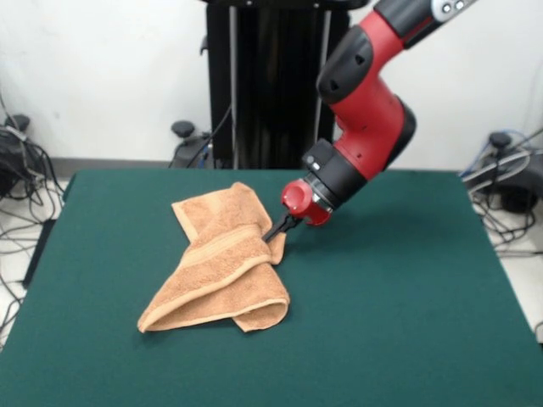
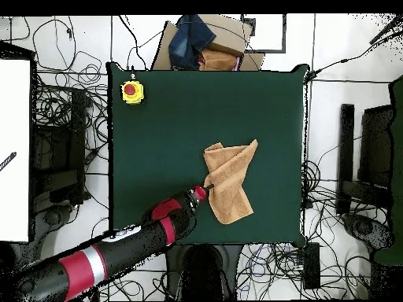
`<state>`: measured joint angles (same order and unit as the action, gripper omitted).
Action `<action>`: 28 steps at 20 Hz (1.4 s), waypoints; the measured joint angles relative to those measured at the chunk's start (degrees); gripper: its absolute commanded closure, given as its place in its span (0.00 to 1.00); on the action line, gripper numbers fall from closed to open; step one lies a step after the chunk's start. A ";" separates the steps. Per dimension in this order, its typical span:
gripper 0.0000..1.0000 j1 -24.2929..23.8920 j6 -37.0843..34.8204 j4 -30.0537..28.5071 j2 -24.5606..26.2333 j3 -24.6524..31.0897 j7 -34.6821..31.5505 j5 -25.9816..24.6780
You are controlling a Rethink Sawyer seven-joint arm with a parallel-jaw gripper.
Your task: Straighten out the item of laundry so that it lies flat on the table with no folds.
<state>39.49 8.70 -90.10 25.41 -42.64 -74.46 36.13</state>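
Lying crumpled and folded over itself just left of the tool [image 1: 278, 231], the orange-tan terry-cloth towel [image 1: 221, 267] awaits spreading on the dark green felt worktop [image 1: 407, 305]. Whether the tool grips its edge, I cannot tell; next comes pulling that edge outward.

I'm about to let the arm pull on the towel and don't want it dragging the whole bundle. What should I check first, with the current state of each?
1. Towel flat: not ok, it lies folded over itself, bunched in layers.
2. Gripper at the towel's edge: ok, its tip meets the towel's side nearest the arm.
3. Grip on the cloth: cannot tell, the tip is too small to read.
4. Room to spread: ok, bare green table surrounds the towel.
5. Towel fully on the table: ok in the overhead view.
6. Yellow box with a red button: ok, it sits in a corner far from the towel.
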 measured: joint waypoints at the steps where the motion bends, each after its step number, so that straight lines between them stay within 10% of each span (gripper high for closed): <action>1: 1.00 -0.01 0.00 0.00 0.00 0.00 0.00 0.00; 28: 1.00 0.88 -3.01 -1.33 -7.91 3.90 0.00 0.24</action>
<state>40.37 5.70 -91.42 17.51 -38.75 -74.46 36.36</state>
